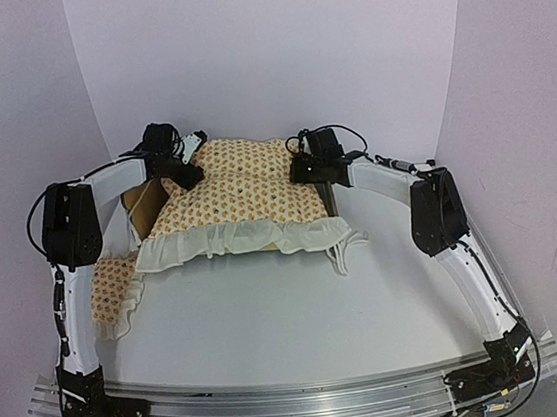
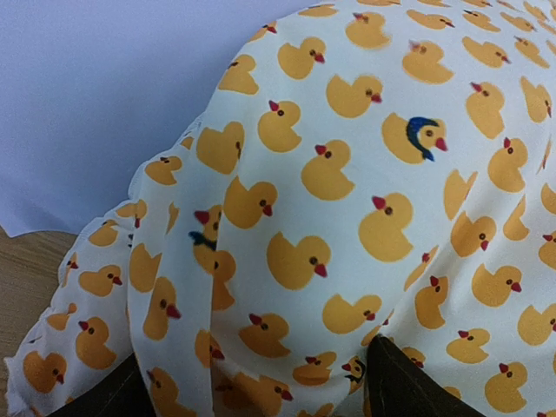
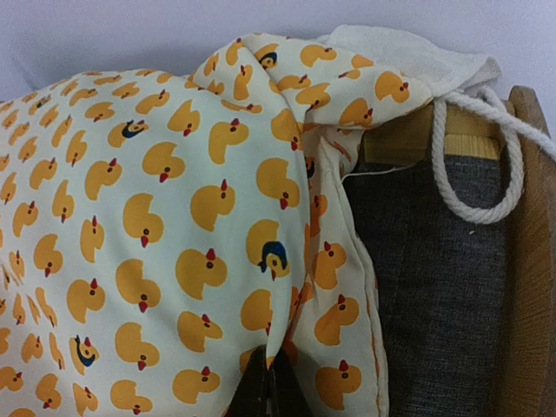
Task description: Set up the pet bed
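Counting 1 bedding (image 1: pixel 242 197), 1 pillow (image 1: pixel 114 288) (ruffled), 1 bed frame (image 1: pixel 145 202).

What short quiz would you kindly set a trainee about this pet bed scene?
1. True or false: the right pincer is shut on the duck-print bedding.
2. Where does the pillow lie? A: on top of the bedding; B: on the table beside the left arm; C: in the right pincer.
3. Fill in: the white cord loops over the bed's dark ____ base.
Key: 1 true; 2 B; 3 grey.
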You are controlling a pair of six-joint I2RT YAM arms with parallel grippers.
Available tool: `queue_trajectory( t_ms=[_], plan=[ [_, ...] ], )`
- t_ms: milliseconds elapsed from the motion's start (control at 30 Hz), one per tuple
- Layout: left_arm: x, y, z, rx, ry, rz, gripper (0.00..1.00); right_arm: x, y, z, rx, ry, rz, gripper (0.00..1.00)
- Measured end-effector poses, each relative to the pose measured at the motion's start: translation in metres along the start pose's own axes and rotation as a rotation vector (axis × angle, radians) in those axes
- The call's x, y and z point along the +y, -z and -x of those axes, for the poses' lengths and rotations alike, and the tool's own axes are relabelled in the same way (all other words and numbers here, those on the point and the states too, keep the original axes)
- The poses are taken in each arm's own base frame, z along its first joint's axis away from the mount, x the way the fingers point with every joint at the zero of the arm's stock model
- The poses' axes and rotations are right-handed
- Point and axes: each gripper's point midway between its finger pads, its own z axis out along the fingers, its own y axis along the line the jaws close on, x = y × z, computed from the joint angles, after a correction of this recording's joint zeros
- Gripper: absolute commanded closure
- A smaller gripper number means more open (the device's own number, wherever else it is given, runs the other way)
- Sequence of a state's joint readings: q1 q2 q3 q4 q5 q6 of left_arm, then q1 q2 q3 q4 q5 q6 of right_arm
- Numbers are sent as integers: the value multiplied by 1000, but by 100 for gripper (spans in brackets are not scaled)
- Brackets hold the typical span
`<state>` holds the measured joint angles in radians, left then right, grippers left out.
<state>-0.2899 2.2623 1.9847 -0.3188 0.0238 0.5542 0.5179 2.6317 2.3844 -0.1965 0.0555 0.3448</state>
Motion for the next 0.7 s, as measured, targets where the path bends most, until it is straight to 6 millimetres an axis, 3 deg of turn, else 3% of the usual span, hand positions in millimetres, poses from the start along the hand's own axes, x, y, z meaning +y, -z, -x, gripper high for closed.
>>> queue_trajectory(
  t_ms=[200, 433, 467, 500, 567, 700],
  plan=[
    [-18, -27, -11, 10, -30, -21, 22, -12, 23, 19, -53, 16, -100, 100],
    [-19, -32, 6, -28, -41, -12, 20, -9, 64, 57, -138, 28, -166, 100],
    [-18, -32, 8, -33, -42, -10, 18, -7, 66, 62, -150, 29, -161, 92],
    [-17, -31, 10, -37, -42, -7, 16, -6, 67, 63, -155, 29, -158, 75],
    [-16, -31, 9, -36, -39, -5, 12, -5, 67, 64, -156, 32, -150, 56],
    [-9, -30, 6, -32, -32, 3, 3, -1, 68, 62, -143, 35, -122, 34]
  ],
)
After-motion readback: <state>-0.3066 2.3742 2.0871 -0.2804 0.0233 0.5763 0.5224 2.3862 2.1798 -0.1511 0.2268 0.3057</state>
